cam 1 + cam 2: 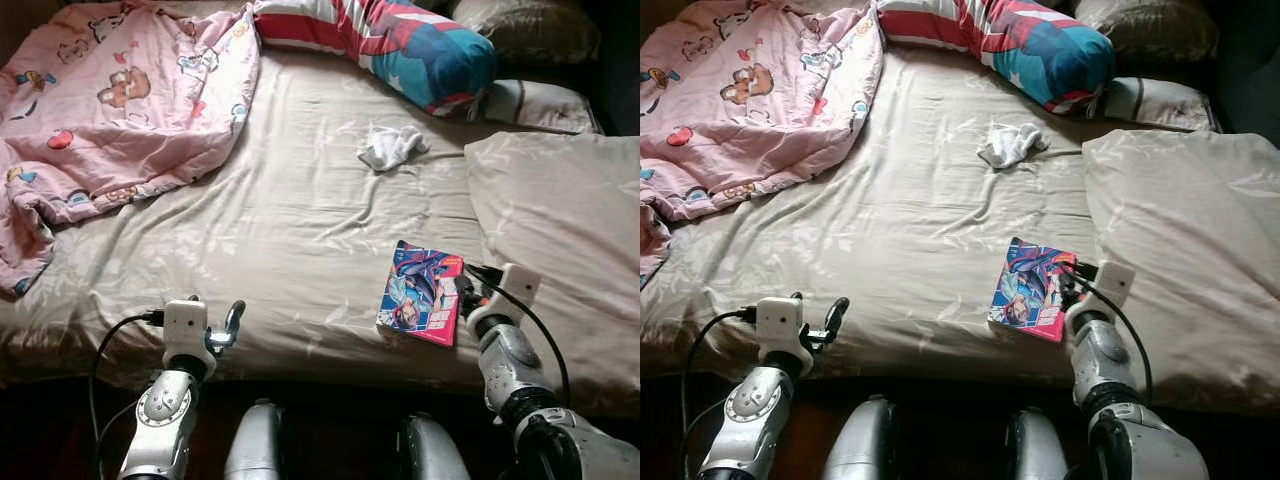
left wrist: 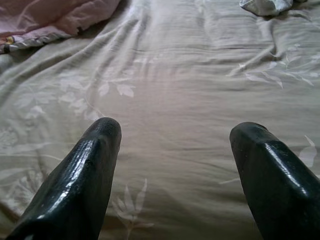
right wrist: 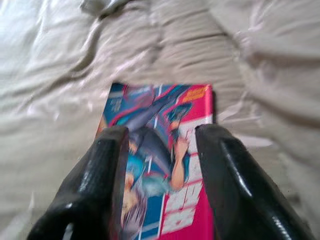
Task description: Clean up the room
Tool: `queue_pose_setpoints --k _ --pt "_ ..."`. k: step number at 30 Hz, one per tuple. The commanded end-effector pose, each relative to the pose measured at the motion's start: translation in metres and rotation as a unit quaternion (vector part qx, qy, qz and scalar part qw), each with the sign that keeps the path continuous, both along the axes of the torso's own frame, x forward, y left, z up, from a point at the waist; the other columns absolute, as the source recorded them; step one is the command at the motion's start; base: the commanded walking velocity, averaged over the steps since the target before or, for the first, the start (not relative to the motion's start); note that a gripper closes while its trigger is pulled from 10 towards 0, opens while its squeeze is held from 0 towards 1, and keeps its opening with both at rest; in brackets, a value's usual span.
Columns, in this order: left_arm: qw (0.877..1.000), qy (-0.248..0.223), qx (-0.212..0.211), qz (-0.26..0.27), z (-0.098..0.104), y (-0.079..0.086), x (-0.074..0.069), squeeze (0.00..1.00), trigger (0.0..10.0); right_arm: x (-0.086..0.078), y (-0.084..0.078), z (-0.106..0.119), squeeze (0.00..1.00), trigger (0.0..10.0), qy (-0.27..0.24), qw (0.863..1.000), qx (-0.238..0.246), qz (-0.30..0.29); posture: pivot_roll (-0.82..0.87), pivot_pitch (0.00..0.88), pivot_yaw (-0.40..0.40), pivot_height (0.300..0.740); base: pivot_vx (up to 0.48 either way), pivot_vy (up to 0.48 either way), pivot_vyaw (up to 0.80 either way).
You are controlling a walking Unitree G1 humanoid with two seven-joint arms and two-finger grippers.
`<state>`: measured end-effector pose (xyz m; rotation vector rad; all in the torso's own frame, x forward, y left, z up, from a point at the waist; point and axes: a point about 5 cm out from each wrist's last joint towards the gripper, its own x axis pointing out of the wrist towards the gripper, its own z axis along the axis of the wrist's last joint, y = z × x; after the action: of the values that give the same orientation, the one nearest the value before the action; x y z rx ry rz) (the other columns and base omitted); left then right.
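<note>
While we are leaning over the bed (image 1: 300, 200), our right gripper (image 3: 160, 165) is reaching at the comic book (image 1: 422, 292), which is lying flat on the beige sheet in the lower right of the frame, just beside the big pillow (image 1: 560, 230). Its jaws are standing spread, one finger over each side of the cover, not yet pinching it; we are judging this as lining up for a grasp, since the book is thin and flat and needs taking by an edge. The book's long axis is running up and down the frame, slightly tilted, its near short edge pointing toward the right gripper. Our left gripper (image 2: 175, 165) is hovering over bare sheet in the lower left, jaws also spread and holding nothing, seemingly waiting. Farther up, a white sock (image 1: 392, 147) is lying crumpled at centre, a pink blanket (image 1: 110, 100) is bunching in the upper left, and a striped bolster (image 1: 400, 40) is lying across the top.
</note>
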<state>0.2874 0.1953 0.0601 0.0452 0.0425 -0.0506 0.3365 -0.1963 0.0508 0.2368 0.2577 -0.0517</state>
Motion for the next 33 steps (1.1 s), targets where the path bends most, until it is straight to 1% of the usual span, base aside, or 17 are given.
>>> queue_pose_setpoints --k 1,3,4,5,9,14,18,20,21,22,23,26,27,28,30,31,33 --pt "1.000 0.017 -0.004 0.013 -0.010 0.004 -0.005 0.00 10.0 -0.011 0.008 -0.014 0.00 10.0 0.017 0.999 -0.011 0.026 0.14 0.201 0.014 0.661 0.000 0.000 0.00" --pt "1.000 0.022 -0.010 0.019 -0.012 0.005 -0.005 0.00 10.0 -0.017 0.013 -0.022 0.00 10.0 0.024 0.999 -0.010 0.039 0.13 0.197 0.010 0.671 0.000 0.000 0.00" --pt "0.999 0.031 -0.018 0.031 -0.017 0.008 -0.006 0.00 10.0 -0.024 0.018 -0.031 0.00 10.0 0.039 0.998 -0.012 0.047 0.13 0.191 0.003 0.681 0.000 0.000 0.00" --pt "0.999 0.031 -0.018 0.031 -0.017 0.008 -0.006 0.00 10.0 -0.024 0.018 -0.031 0.00 10.0 0.039 0.998 -0.012 0.047 0.13 0.191 0.003 0.681 0.000 0.000 0.00" --pt "0.995 0.068 -0.031 0.058 -0.035 0.015 -0.013 0.00 10.0 -0.042 0.029 -0.051 0.00 10.0 0.072 0.994 -0.027 0.079 0.12 0.175 -0.016 0.711 0.000 0.000 0.00" --pt "0.992 0.101 -0.032 0.070 -0.049 0.019 -0.019 0.00 10.0 -0.051 0.038 -0.060 0.00 10.0 0.088 0.989 -0.043 0.108 0.11 0.159 -0.027 0.740 0.000 0.000 0.00" --pt "0.988 0.127 -0.038 0.076 -0.058 0.019 -0.023 0.00 10.0 -0.057 0.040 -0.066 0.00 10.0 0.109 0.986 -0.052 0.115 0.11 0.143 -0.034 0.740 0.000 0.000 0.00" --pt "0.984 0.151 -0.043 0.087 -0.067 0.020 -0.027 0.00 10.0 -0.062 0.040 -0.072 0.00 10.0 0.129 0.982 -0.062 0.120 0.11 0.132 -0.039 0.740 0.000 0.000 0.00" --pt "0.976 0.188 -0.044 0.100 -0.079 0.022 -0.035 0.00 10.0 -0.070 0.040 -0.080 0.00 10.0 0.156 0.977 -0.072 0.127 0.10 0.116 -0.044 0.740 0.000 0.000 0.00" --pt "0.976 0.188 -0.044 0.100 -0.079 0.022 -0.035 0.00 10.0 -0.070 0.040 -0.080 0.00 10.0 0.156 0.977 -0.072 0.127 0.10 0.116 -0.044 0.740 0.000 0.000 0.00" --pt "0.969 0.216 -0.043 0.111 -0.088 0.023 -0.044 0.00 10.0 -0.078 0.040 -0.088 0.00 10.0 0.182 0.971 -0.080 0.130 0.10 0.110 -0.046 0.740 0.000 0.000 0.00" --pt "0.959 0.253 -0.040 0.120 -0.100 0.025 -0.056 0.00 10.0 -0.090 0.037 -0.098 0.00 10.0 0.213 0.965 -0.085 0.131 0.10 0.099 -0.050 0.740 0.000 0.000 0.00" --pt "0.953 0.275 -0.037 0.122 -0.107 0.025 -0.064 0.00 10.0 -0.096 0.035 -0.102 0.00 10.0 0.229 0.961 -0.085 0.127 0.11 0.090 -0.054 0.740 0.000 0.000 0.00" --pt "0.953 0.275 -0.037 0.122 -0.107 0.025 -0.064 0.00 10.0 -0.096 0.035 -0.102 0.00 10.0 0.229 0.961 -0.085 0.127 0.11 0.090 -0.054 0.740 0.000 0.000 0.00" --pt "0.944 0.304 -0.028 0.124 -0.115 0.027 -0.075 0.00 10.0 -0.104 0.033 -0.107 0.00 10.0 0.247 0.958 -0.081 0.124 0.11 0.081 -0.057 0.740 0.000 0.000 0.00" --pt "0.937 0.323 -0.025 0.129 -0.120 0.029 -0.083 0.00 10.0 -0.111 0.032 -0.112 0.00 10.0 0.259 0.952 -0.094 0.133 0.11 0.080 -0.058 0.740 0.000 0.000 0.00" --pt "0.933 0.334 -0.025 0.134 -0.123 0.030 -0.088 0.00 10.0 -0.115 0.031 -0.115 0.00 10.0 0.266 0.949 -0.099 0.137 0.11 0.082 -0.059 0.740 0.000 0.000 0.00"
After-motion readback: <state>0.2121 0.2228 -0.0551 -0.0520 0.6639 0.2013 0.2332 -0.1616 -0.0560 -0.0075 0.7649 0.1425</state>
